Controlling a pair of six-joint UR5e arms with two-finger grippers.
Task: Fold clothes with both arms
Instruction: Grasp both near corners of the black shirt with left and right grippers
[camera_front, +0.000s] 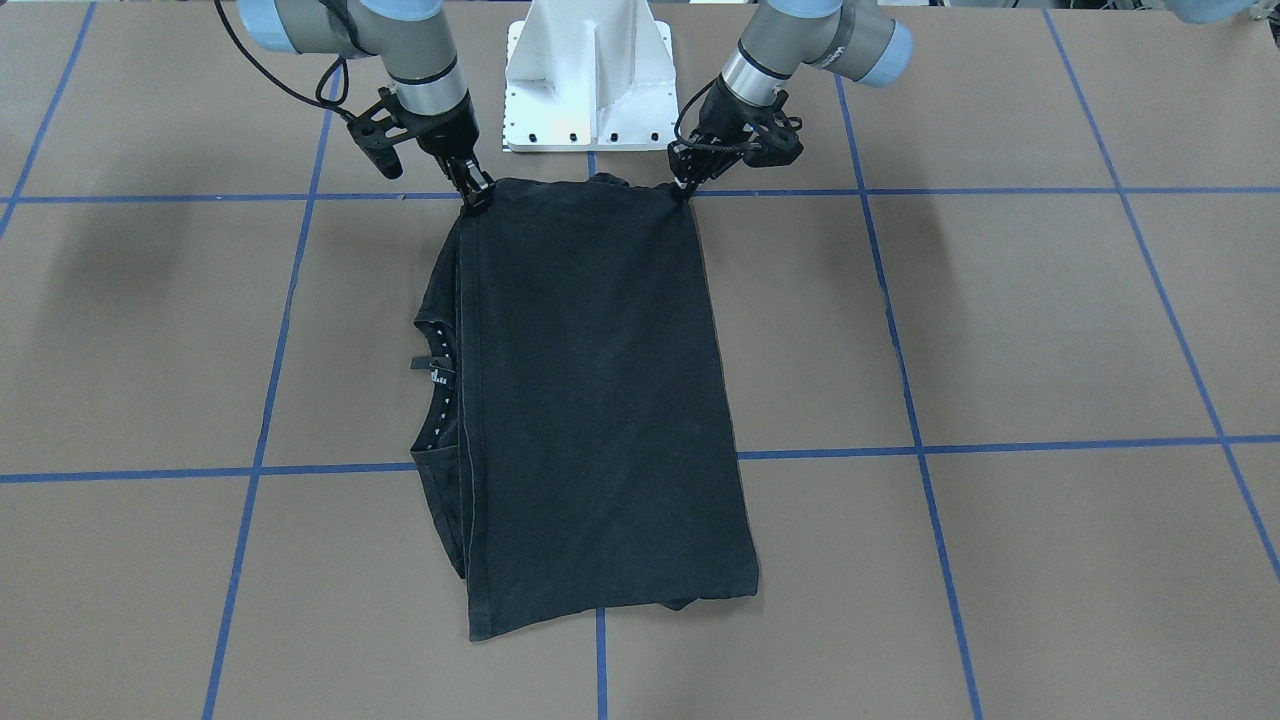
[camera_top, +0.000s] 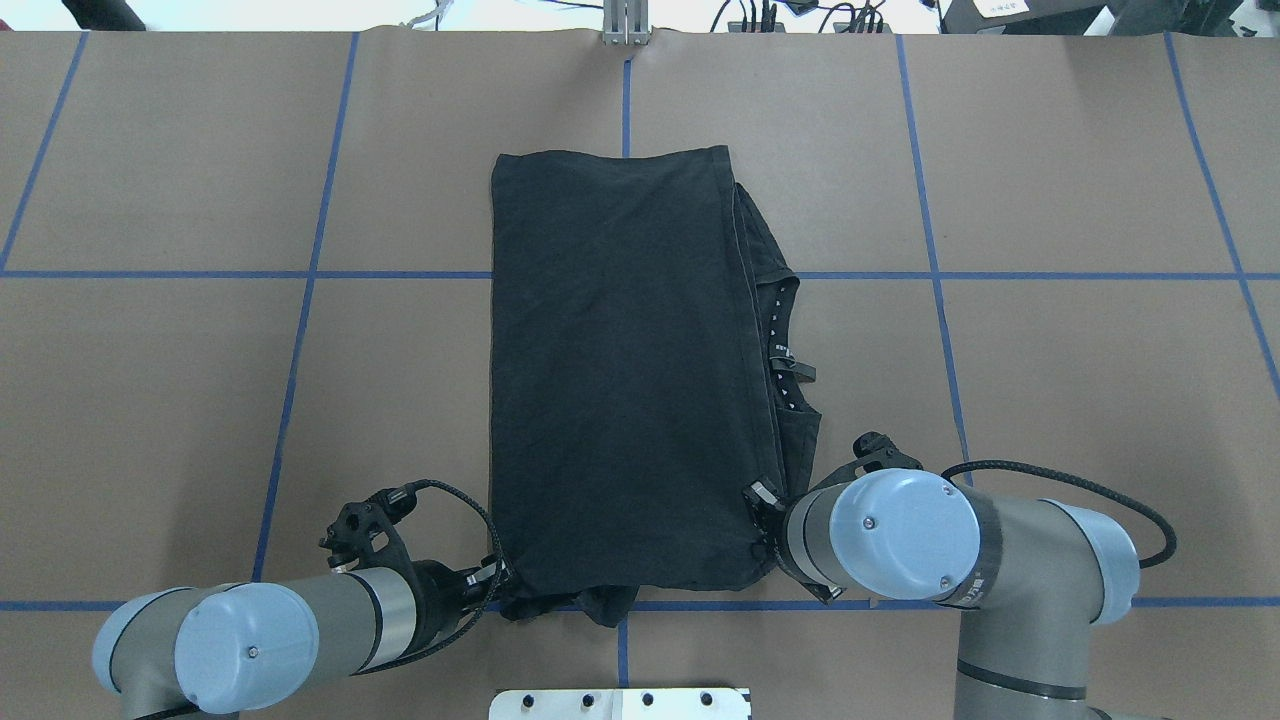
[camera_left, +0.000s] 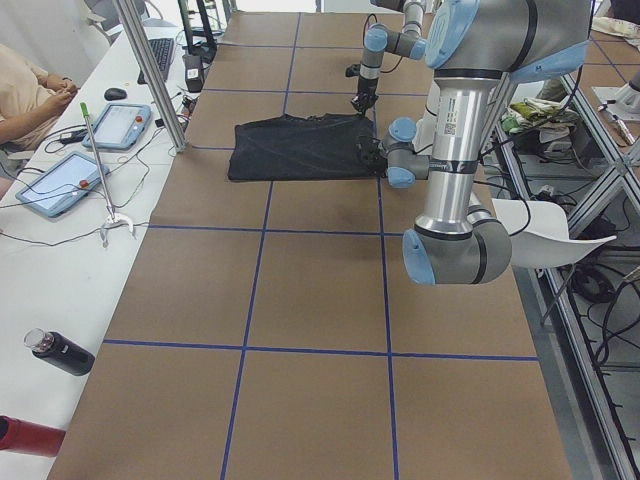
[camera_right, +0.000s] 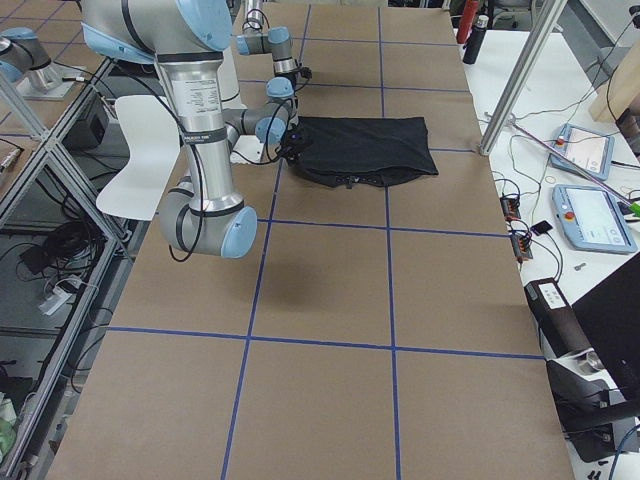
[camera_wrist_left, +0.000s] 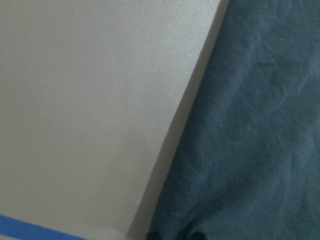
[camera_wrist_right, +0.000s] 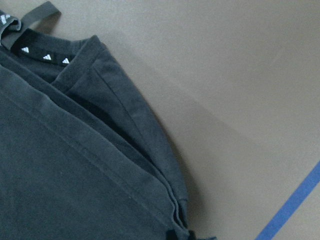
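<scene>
Two near corners of the black T-shirt (camera_front: 600, 400) are at my grippers; my left gripper (camera_front: 684, 190) is still closing on one and my right gripper (camera_front: 474, 194) is pinched tight on the other, both low over the brown table (camera_front: 1000, 330). The T-shirt lies folded in a long flat shape in the middle of the table, running away from me; its collar (camera_front: 438, 375) with small white marks peeks out on my right side; its far edge lies flat past a blue tape line (camera_front: 1000, 445).
</scene>
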